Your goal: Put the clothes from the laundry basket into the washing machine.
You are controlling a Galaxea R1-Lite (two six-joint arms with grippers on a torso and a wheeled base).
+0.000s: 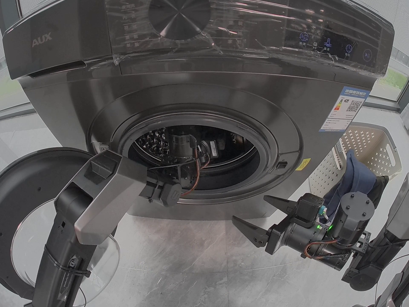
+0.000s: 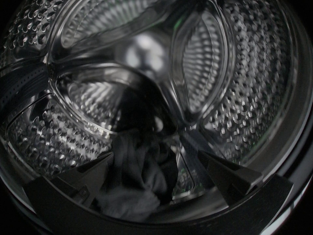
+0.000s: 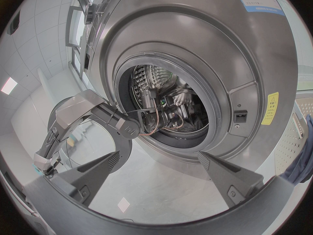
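Note:
The grey front-loading washing machine [image 1: 255,94] stands with its round opening uncovered. My left arm [image 1: 106,184] reaches through the opening, and my left gripper [image 2: 156,167] is open inside the steel drum [image 2: 247,82]. A grey garment [image 2: 137,180] lies crumpled on the drum floor between and below its spread fingers. My right gripper [image 1: 251,212] hangs open and empty above the floor, in front of the machine's lower right [image 3: 156,157]. Beside it the white laundry basket [image 1: 370,143] holds a blue garment [image 1: 355,178] draped over its edge [image 3: 303,160].
The machine's round door [image 1: 25,192] is swung wide open on the left, beside my left arm. The basket [image 3: 293,137] stands close against the machine's right side. Grey floor [image 1: 191,256] lies bare in front of the machine.

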